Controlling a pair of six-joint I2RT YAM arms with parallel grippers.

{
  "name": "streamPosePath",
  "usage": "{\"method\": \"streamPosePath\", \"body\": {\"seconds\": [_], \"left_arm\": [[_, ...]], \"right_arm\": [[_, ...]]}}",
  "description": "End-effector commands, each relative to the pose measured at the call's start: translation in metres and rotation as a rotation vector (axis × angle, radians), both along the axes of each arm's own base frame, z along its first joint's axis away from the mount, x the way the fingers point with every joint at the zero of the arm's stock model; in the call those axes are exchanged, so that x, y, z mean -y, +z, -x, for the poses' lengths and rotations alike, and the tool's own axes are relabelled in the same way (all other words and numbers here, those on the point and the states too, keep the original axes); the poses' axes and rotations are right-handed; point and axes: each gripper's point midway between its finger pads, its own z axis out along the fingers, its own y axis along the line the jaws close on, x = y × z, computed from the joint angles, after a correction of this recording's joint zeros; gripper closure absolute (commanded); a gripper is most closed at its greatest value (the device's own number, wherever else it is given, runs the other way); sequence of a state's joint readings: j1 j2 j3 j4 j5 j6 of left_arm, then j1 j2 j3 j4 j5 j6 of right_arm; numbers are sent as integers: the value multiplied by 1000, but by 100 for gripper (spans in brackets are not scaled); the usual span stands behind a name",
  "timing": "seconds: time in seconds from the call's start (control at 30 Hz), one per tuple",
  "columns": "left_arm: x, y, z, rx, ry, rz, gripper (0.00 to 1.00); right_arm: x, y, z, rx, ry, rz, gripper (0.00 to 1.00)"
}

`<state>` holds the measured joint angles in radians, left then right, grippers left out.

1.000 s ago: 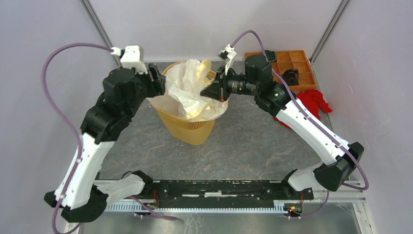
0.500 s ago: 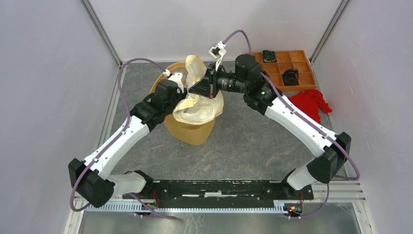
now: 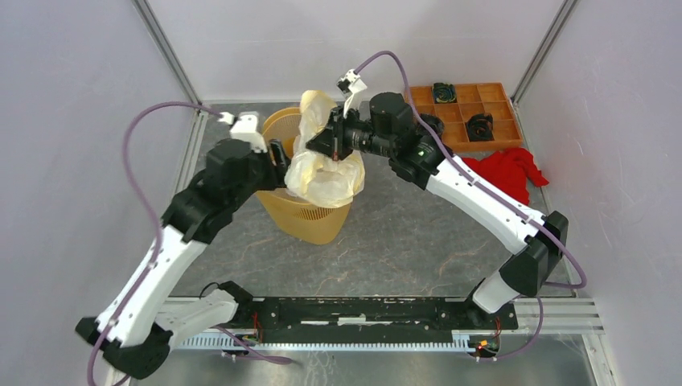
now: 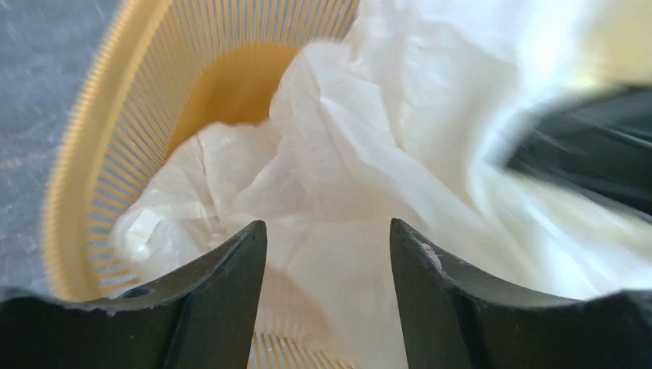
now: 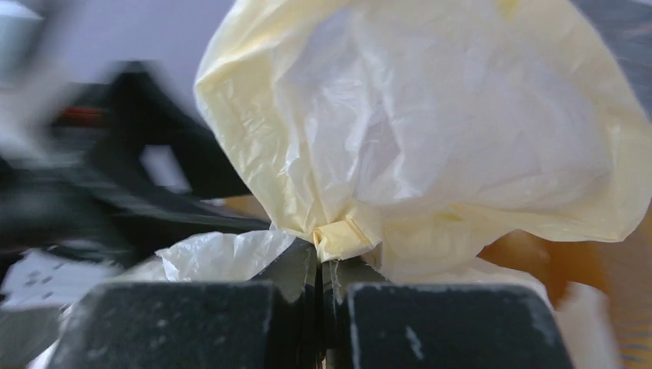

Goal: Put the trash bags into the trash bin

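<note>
The cream-white trash bag (image 3: pixel 326 165) bulges out of the orange-yellow lattice trash bin (image 3: pixel 301 215), part inside and part draped over its right rim. My right gripper (image 3: pixel 322 148) is shut on a bunched fold of the bag (image 5: pixel 342 234) above the bin, with a lobe of the bag standing up past it (image 5: pixel 430 115). My left gripper (image 3: pixel 281 157) is open and empty at the bin's left rim. In the left wrist view its fingers (image 4: pixel 231 265) frame the bag (image 4: pixel 338 184) lying in the bin (image 4: pixel 100 154).
A flat orange compartment tray (image 3: pixel 470 112) with dark parts sits at the back right. A red cloth (image 3: pixel 507 169) lies just in front of it. Grey enclosure walls stand on both sides and behind the bin.
My left arm has pulled back left from over the bin to its left rim. My right gripper has shifted slightly left and up with the bag.
</note>
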<state>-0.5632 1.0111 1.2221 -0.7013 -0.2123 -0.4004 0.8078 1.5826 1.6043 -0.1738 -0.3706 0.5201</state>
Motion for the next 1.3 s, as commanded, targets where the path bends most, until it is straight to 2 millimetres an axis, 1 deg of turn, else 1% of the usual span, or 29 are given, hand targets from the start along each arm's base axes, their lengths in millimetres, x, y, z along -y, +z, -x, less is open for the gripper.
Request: {"method": "streamPosePath", "body": {"seconds": [0.0, 0.1, 0.2, 0.23, 0.3, 0.37, 0.47, 0.53, 0.6, 0.63, 0.7, 0.73, 0.83, 0.9, 0.93, 1.0, 1.1, 1.17, 1.23, 1.27], "left_arm": [[-32, 71, 27, 165, 75, 78, 31], [-56, 78, 31, 196, 158, 31, 21], [-80, 83, 33, 233, 262, -12, 13], [-87, 80, 31, 238, 298, -37, 10], [-96, 69, 26, 217, 345, -102, 9], [-95, 45, 18, 167, 365, -158, 10], [-86, 17, 9, 89, 357, -186, 22], [-79, 6, 7, 72, 345, -158, 28], [-69, 3, 6, 74, 323, -90, 33], [-61, 2, 6, 71, 305, -49, 38], [-41, -1, 7, 55, 243, 49, 47], [-29, -2, 7, 44, 208, 103, 50], [7, -7, 8, 7, 99, 264, 55], [23, -7, 9, -6, 51, 343, 57], [28, -5, 9, -6, 34, 366, 57], [31, -3, 10, -3, 16, 375, 54], [17, 6, 13, 37, 37, 323, 42], [5, 18, 17, 77, 52, 279, 30], [-7, 35, 22, 137, 43, 221, 20], [-13, 45, 25, 164, 37, 195, 16]], "right_arm": [[35, -15, -44, 71, -227, 147, 99], [38, -18, -46, 89, -235, 180, 99], [33, -17, -42, 93, -197, 172, 99], [31, -14, -41, 95, -187, 167, 99], [29, -13, -42, 96, -180, 172, 99], [29, -13, -42, 100, -181, 174, 99], [30, -11, -43, 112, -189, 174, 99], [31, -11, -45, 119, -195, 180, 99], [32, -9, -50, 130, -216, 185, 99], [32, -9, -53, 132, -224, 190, 99], [30, -4, -58, 135, -236, 190, 99], [27, -4, -59, 132, -234, 191, 99], [21, 2, -58, 127, -216, 164, 99], [21, 1, -57, 124, -209, 160, 99], [23, 0, -57, 124, -214, 166, 99], [28, -4, -57, 127, -232, 192, 99], [41, -10, -56, 129, -263, 230, 99], [48, -14, -53, 128, -278, 246, 99], [57, -16, -49, 123, -293, 262, 99], [60, -19, -47, 118, -295, 271, 99]]}}
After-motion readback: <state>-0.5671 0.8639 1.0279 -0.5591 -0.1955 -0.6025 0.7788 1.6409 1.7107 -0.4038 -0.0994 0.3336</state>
